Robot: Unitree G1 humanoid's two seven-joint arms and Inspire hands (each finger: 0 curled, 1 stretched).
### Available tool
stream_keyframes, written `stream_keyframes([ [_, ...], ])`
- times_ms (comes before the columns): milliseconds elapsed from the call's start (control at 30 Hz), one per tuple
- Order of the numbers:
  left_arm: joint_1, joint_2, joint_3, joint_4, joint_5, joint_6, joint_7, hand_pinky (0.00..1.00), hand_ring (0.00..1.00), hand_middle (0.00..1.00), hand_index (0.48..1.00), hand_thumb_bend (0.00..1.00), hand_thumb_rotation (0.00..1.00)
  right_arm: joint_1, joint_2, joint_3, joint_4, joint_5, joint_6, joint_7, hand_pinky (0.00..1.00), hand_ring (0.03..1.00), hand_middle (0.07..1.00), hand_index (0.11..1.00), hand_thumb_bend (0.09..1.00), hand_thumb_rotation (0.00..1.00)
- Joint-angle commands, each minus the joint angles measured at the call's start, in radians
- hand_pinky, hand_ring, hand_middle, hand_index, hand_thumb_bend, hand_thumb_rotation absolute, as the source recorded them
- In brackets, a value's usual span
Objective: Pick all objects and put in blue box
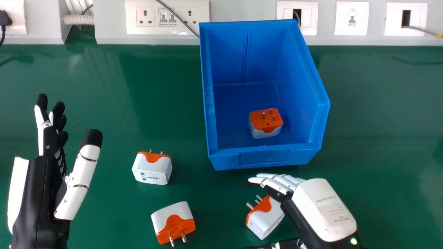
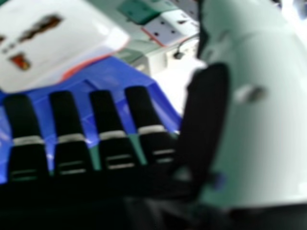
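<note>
While small print (image 1: 334, 210) marks the right hand (image 1: 313, 193), fingers and thumb apart by an adapter (image 1: 267, 219), left hand (image 1: 39, 190) likewise spread

This looks like a lab or workshop: a glossy green work surface (image 1: 104, 86) runs up to a pale grey utility panel (image 1: 242, 9) along its far edge. A wide white plate of sockets and switches (image 1: 168, 30) sits just left of centre, a white plate with a dark cable opening (image 1: 394, 30) far right. A ribbed off-white conduit (image 1: 79, 19) and an open blue plastic box (image 1: 264, 157) add to that workbench character.
</note>
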State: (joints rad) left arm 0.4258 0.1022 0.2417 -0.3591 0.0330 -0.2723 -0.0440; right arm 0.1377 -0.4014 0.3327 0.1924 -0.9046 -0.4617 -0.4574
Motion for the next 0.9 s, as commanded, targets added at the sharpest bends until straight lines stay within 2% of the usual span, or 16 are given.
stream_keyframes([
  [0,-0.006,0.009,0.005,-0.015,-0.012,-0.017,-0.003,1.0,1.0,1.0,1.0,0.55,0.79,-0.02,0.0,-0.001,-0.019,0.008,0.01,-0.009,0.62,0.736,0.781,0.745,0.595,0.32],
  [67,-0.009,0.01,0.005,-0.009,-0.013,-0.02,-0.003,1.0,1.0,1.0,1.0,0.55,0.78,-0.022,0.0,-0.001,-0.027,0.003,0.026,-0.006,0.62,0.738,0.785,0.751,0.6,0.31],
  [167,-0.009,0.008,0.005,-0.011,-0.006,-0.018,0.0,1.0,1.0,1.0,1.0,0.56,0.79,-0.028,-0.002,0.002,-0.032,0.001,0.039,-0.006,0.61,0.734,0.787,0.758,0.599,0.32],
  [333,-0.008,0.012,0.009,-0.012,-0.002,-0.015,0.0,1.0,1.0,1.0,1.0,0.55,0.8,-0.036,-0.005,0.005,-0.016,0.005,0.039,-0.008,0.62,0.736,0.787,0.759,0.604,0.3],
  [533,-0.015,0.015,0.013,-0.005,-0.012,-0.02,-0.002,1.0,1.0,1.0,1.0,0.57,0.79,-0.047,-0.005,0.015,0.021,0.003,0.052,-0.006,0.62,0.738,0.784,0.751,0.616,0.28],
  [667,-0.018,0.015,0.014,-0.003,-0.012,-0.018,-0.002,1.0,1.0,1.0,1.0,0.62,0.79,-0.065,-0.005,0.032,0.066,-0.007,0.059,-0.027,0.61,0.736,0.781,0.743,0.621,0.28],
  [800,-0.017,0.014,0.015,-0.015,-0.007,-0.012,-0.001,1.0,1.0,1.0,1.0,0.58,0.79,-0.08,0.002,0.043,0.112,-0.001,0.058,-0.034,0.61,0.732,0.779,0.741,0.626,0.27],
  [867,-0.017,0.015,0.016,-0.021,-0.01,-0.006,-0.002,1.0,1.0,1.0,1.0,0.57,0.79,-0.086,0.006,0.048,0.128,0.001,0.06,-0.037,0.61,0.732,0.779,0.741,0.629,0.26],
])
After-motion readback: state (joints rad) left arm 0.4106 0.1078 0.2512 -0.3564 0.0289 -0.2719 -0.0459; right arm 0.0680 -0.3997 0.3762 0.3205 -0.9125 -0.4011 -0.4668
